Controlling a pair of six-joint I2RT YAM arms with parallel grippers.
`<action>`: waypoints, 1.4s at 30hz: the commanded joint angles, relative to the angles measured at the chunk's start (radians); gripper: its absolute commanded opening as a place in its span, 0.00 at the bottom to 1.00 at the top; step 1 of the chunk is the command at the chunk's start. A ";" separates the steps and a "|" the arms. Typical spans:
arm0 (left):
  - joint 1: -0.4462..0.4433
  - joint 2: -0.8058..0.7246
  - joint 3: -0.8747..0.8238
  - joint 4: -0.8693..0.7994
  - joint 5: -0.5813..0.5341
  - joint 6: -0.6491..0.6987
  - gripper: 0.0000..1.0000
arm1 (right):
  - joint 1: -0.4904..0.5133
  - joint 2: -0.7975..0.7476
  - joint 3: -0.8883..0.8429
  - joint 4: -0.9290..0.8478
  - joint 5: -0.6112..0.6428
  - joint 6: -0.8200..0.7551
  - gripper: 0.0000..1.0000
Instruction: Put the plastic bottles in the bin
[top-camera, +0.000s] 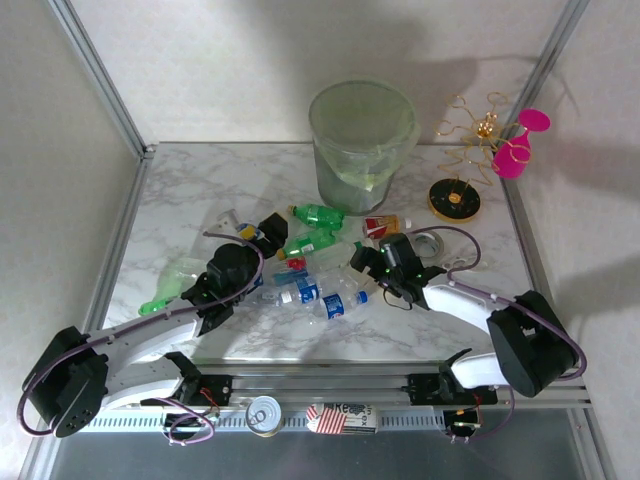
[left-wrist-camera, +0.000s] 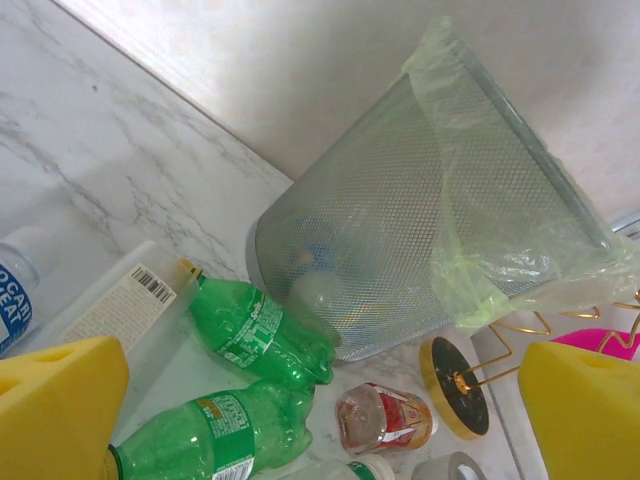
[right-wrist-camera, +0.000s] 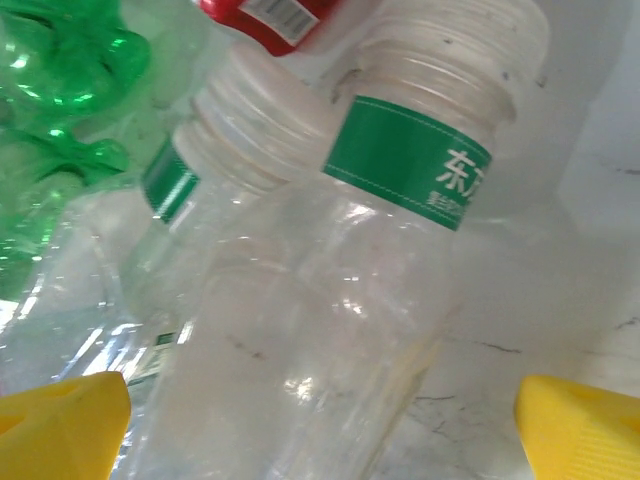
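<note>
1. left gripper (top-camera: 258, 238) is spread wide with nothing in it; its yellow pads (left-wrist-camera: 60, 405) sit at the two bottom corners of the wrist view
2. two green bottles (left-wrist-camera: 255, 335) lie on the worktop (top-camera: 200, 190) just ahead of that gripper, one behind the other; a red-labelled bottle (left-wrist-camera: 385, 415) lies ahead and off to its right
3. the bin (top-camera: 360, 140) stands upright further ahead of the left gripper, past the green bottles, with its liner (left-wrist-camera: 470, 190) folded over the rim; some pale shape shows through the wall low down, can't tell what
4. right gripper (top-camera: 368, 262) is released too, gripping nothing; a clear bottle (right-wrist-camera: 330, 330) with a green label lies right in front of it, between its pads (right-wrist-camera: 585, 425) but apart from both
5. most of the rest of the plastic bottles (top-camera: 310, 285) lie heaped between the two grippers, all of them outside the bin
6. a tin can (top-camera: 265, 415) sits well behind both grippers, by the arm bases
</note>
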 joint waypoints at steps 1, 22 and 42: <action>-0.002 0.004 -0.008 0.070 -0.018 -0.042 1.00 | 0.008 0.030 0.016 0.033 0.032 0.026 0.99; -0.002 0.046 0.052 0.051 -0.035 -0.008 1.00 | 0.037 0.079 -0.040 0.077 0.124 0.059 0.78; 0.002 0.065 0.036 0.029 -0.161 -0.039 1.00 | 0.037 -0.111 -0.076 0.101 0.136 -0.104 0.42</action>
